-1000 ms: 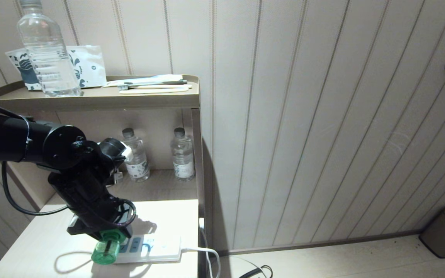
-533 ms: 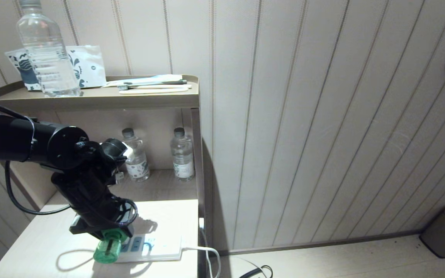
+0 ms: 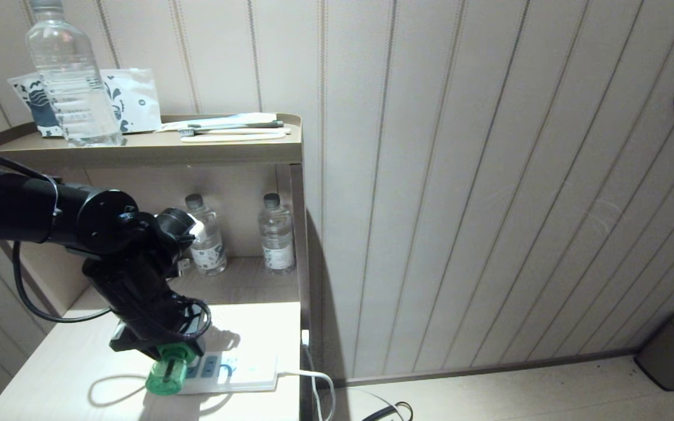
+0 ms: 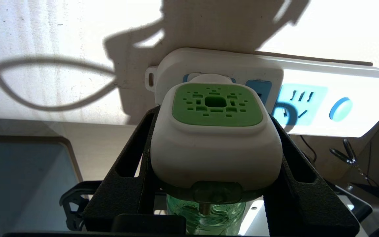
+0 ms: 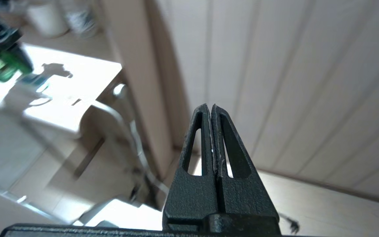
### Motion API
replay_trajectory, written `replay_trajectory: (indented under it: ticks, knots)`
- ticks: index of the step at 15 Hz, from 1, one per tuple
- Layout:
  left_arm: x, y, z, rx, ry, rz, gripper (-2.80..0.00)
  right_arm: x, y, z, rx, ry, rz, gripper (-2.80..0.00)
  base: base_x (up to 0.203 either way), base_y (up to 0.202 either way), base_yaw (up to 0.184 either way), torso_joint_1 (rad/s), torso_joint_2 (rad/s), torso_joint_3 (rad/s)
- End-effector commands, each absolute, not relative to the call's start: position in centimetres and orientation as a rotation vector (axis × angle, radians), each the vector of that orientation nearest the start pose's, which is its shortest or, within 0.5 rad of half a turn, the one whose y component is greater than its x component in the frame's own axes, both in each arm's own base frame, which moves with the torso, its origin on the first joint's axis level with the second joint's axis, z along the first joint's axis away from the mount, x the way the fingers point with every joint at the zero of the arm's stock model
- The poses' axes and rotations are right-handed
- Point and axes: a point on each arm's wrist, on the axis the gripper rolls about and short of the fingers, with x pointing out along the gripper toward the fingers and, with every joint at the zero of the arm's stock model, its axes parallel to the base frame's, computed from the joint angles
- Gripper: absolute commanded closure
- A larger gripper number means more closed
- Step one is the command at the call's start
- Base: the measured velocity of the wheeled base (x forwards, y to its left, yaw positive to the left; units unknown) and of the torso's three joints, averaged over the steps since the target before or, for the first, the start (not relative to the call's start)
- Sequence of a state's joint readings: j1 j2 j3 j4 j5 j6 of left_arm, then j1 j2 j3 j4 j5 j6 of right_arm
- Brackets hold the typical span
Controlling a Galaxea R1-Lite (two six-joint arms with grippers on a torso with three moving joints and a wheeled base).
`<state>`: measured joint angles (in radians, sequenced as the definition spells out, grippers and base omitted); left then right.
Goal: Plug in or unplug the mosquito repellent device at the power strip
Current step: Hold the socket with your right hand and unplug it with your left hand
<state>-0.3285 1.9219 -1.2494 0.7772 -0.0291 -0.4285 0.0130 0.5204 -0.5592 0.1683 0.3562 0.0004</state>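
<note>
- The mosquito repellent device (image 4: 215,138), a small rounded white plastic unit with a bright green vented face and a translucent green liquid bottle fixed to it, sits at the socket nearest the cordless end of the power strip (image 4: 311,98), a flat white rectangular strip with pale blue sockets.
- In the left wrist view its plug side lies against the power strip's face; whether the pins are fully seated cannot be told.
- The power strip lies flat on the pale wooden bench (image 3: 68,362), near the bench's front edge, its white cord leaving from the end farthest from the device.
- The left pincer (image 4: 214,158) is closed on the mosquito repellent device, 1 black finger pressed on each side of the white body, with the bottle pointing away from the power strip.
- The right pincer (image 5: 213,138) has its 2 fingers pressed together with nothing between them; it hangs off to the side, well apart from the power strip.
- Handling, as a judgement: the device looks light and stiff, but its rounded glossy shell could slip under a pull.
- The flat sides of the white body are the best hold; the bottle is the weaker part and should not carry the load.
- The power strip also looks light and unfixed, so it may lift or slide with the device unless something holds it down.
- A straight move along the pins seems safest; a tilt could bend them.
</note>
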Motion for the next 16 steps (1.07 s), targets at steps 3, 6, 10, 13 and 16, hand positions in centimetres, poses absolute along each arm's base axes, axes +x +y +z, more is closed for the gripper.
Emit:
replay_trajectory:
  ticks: [3,6,10,13,16]
  knots:
    - [28.4,-9.8,13.4,-0.137,1.458,0.018,0.00,9.2,1.5,24.4,0.008,0.329,0.484,0.00,0.000,0.000,0.000,0.000,0.00,0.000]
    - [28.3,-9.8,13.7,-0.137,1.451,0.016,0.00,12.1,4.8,25.9,-0.043,0.368,0.619,0.00,0.000,0.000,0.000,0.000,0.00,0.000]
    - [28.3,-9.8,13.7,-0.136,1.449,0.017,0.00,13.8,12.3,25.6,-0.116,0.459,0.717,0.00,0.000,0.000,0.000,0.000,0.00,0.000]
    - [28.4,-9.8,13.7,-0.136,1.446,0.017,0.00,14.7,16.0,23.9,-0.142,0.530,0.728,0.00,0.000,0.000,0.000,0.000,0.00,0.000]
    - [28.4,-9.8,13.6,-0.137,1.446,0.015,0.00,16.3,18.0,22.1,-0.142,0.595,0.722,0.00,0.000,0.000,0.000,0.000,0.00,0.000]
